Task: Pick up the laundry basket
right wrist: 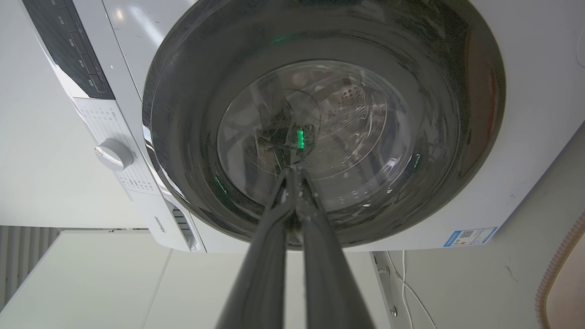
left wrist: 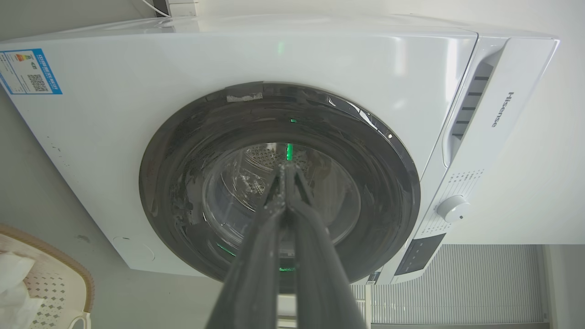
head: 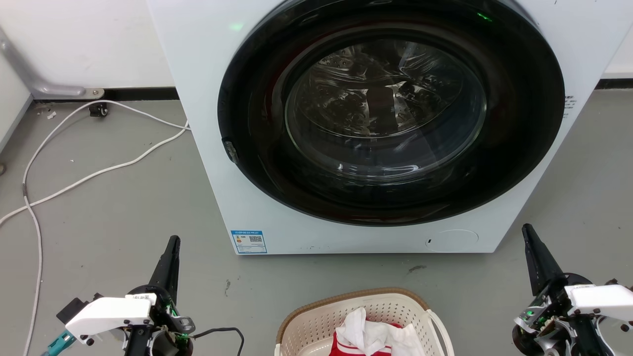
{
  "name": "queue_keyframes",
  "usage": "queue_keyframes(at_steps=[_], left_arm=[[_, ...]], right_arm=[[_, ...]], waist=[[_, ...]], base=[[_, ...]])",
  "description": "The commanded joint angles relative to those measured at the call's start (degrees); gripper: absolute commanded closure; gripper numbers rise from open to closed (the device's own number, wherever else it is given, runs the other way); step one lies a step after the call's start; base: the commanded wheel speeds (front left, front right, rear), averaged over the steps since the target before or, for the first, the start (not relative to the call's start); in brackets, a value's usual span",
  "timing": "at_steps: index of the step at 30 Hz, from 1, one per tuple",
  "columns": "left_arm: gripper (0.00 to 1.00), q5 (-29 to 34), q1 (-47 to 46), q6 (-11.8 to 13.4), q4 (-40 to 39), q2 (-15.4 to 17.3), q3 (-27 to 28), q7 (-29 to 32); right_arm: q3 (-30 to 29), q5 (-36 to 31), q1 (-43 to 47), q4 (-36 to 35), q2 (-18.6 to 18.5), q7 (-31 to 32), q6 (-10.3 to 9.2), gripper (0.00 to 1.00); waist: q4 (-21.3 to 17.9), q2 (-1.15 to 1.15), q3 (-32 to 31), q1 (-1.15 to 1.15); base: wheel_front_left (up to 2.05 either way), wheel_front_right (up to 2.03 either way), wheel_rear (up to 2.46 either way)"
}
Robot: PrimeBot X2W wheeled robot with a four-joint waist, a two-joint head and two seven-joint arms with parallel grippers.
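Note:
The laundry basket (head: 316, 316), cream-white perforated plastic with a brown woven-look rim, stands on the floor at the bottom middle of the head view, holding white and red cloth. A corner of the basket (left wrist: 50, 283) appears in the left wrist view and a strip of its rim (right wrist: 560, 265) in the right wrist view. My left gripper (head: 173, 242) is shut, well left of the basket, holding nothing. On the far right my right gripper (head: 527, 230) is shut too, also apart from the basket. Both point toward the washing machine.
A white front-loading washing machine (head: 212, 148) with a dark round door, shut, stands right behind the basket. White cables (head: 99, 173) trail over the grey floor at the left. A wall runs behind.

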Motion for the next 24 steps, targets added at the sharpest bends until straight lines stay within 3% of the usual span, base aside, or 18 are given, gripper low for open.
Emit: queue_keyframes(at_steps=[1, 24], left_arm=[[1.00, 0.00, -0.44, -0.25, 0.01, 0.11, 0.10, 0.12], [1.00, 0.00, -0.44, -0.25, 0.01, 0.12, 0.10, 0.12]], right_arm=[[-0.07, -0.32, -0.62, 0.06, 0.17, 0.12, 0.00, 1.00], [-0.06, -0.32, -0.62, 0.06, 0.17, 0.12, 0.00, 1.00]], waist=[[0.00, 0.00, 0.00, 0.00], [0.00, 0.00, 0.00, 0.00]], base=[[0.00, 0.00, 0.00], [0.00, 0.00, 0.00]])
